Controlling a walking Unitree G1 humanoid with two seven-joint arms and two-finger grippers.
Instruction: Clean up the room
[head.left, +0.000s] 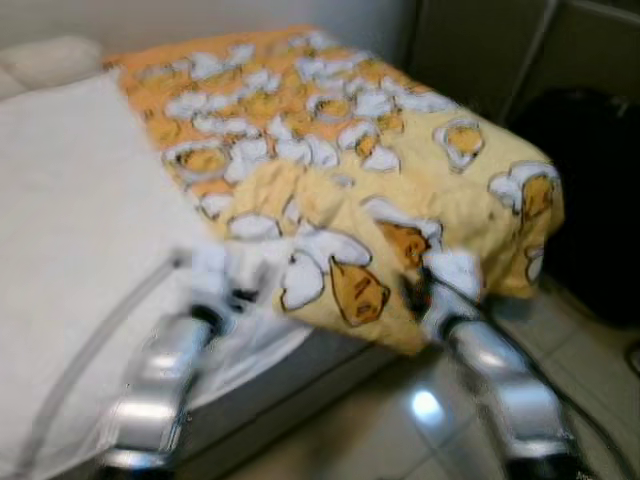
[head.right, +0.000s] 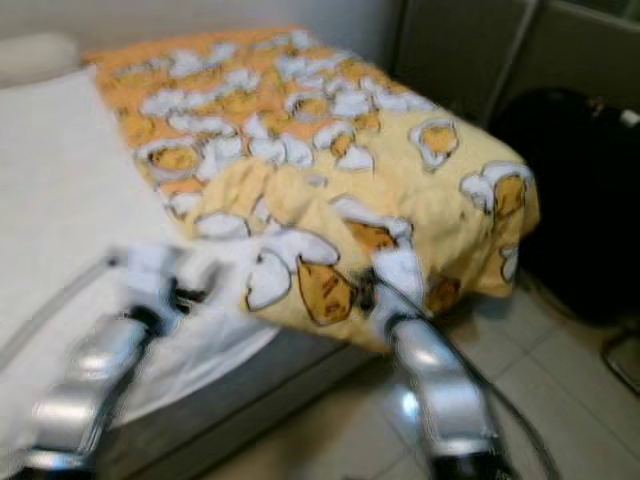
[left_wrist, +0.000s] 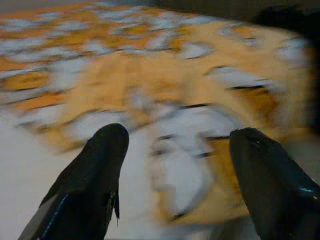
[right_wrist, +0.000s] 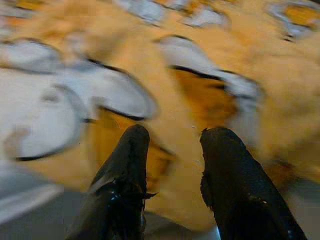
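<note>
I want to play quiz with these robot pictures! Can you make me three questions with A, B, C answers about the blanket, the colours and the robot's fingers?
1. Where does the blanket lie?
A. on the floor
B. on the bed, hanging over its foot corner
C. on a chair

2. What colour is the blanket mostly?
A. yellow-orange with white shapes
B. plain blue
C. green stripes

3. How are the left gripper's fingers?
A. clamped on a cup
B. holding a book
C. spread apart

Answers:
B, the blanket covers the bed and droops over its corner.
A, yellow-orange cloth shows white patches.
C, the left gripper has a wide gap between its black fingers.
</note>
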